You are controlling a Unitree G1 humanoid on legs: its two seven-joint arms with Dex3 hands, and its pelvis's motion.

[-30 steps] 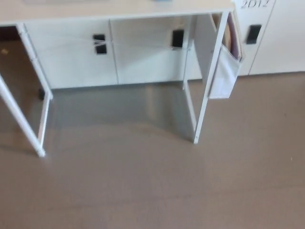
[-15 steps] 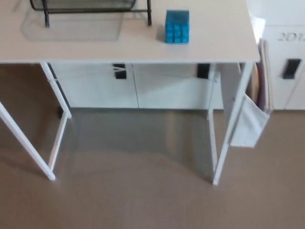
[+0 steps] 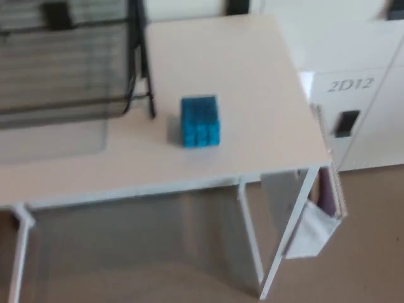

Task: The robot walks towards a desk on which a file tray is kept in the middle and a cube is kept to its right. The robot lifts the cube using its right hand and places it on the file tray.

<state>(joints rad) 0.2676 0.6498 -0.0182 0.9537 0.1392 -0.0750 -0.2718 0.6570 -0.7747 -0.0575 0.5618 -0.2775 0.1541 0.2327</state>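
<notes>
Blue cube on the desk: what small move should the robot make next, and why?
Probably bring the right hand forward over the cube: it sits untouched on the desk, right of the file tray, and neither hand is in view yet.
</notes>
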